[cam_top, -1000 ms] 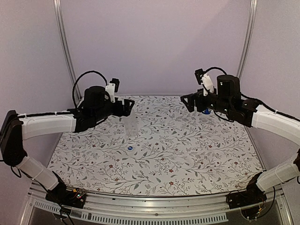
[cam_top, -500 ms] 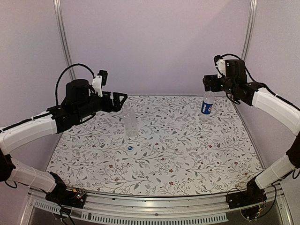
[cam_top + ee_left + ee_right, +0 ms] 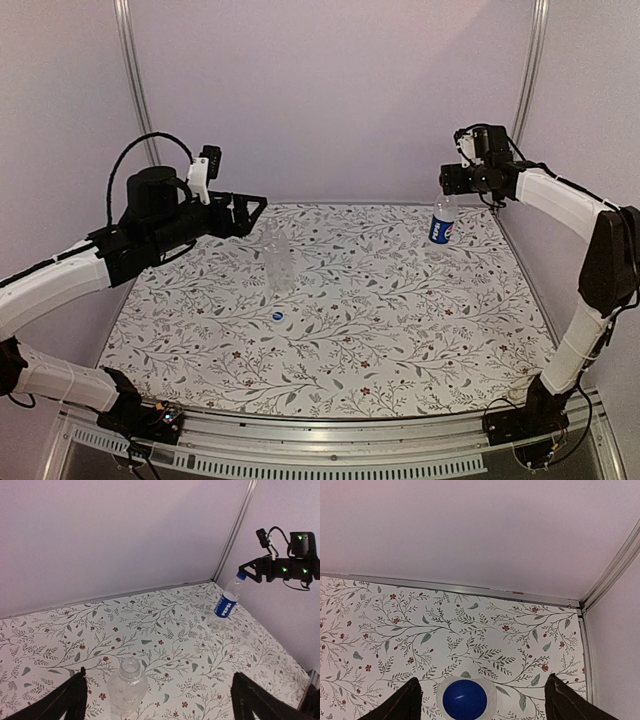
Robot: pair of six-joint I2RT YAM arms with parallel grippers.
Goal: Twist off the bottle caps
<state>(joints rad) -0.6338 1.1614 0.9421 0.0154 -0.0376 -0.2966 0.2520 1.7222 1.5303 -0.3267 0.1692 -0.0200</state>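
Observation:
The plain clear bottle [image 3: 278, 262] stands upright at centre-left with its mouth [image 3: 129, 666] uncapped. One blue bottle cap [image 3: 278, 315] lies loose on the table in front of it. My left gripper [image 3: 254, 203] hangs open, up and left of that bottle; in the left wrist view the left gripper [image 3: 157, 680] has the bottle low near its left finger, apart from it. The blue-labelled bottle [image 3: 441, 222] stands at the far right with its blue cap [image 3: 465, 700] on. My right gripper [image 3: 447, 181] hovers open just above that cap, and the right gripper [image 3: 483, 680] touches nothing.
The floral table cover [image 3: 400, 320] ends at a metal rail [image 3: 470, 591] along the back wall. A corner post [image 3: 527, 90] rises close behind the right arm. The side wall [image 3: 600, 120] is near the labelled bottle.
My left gripper drew back to the left, away from the plain bottle. My right gripper sank a little and moved right, uncovering the labelled bottle and now hanging over its cap.

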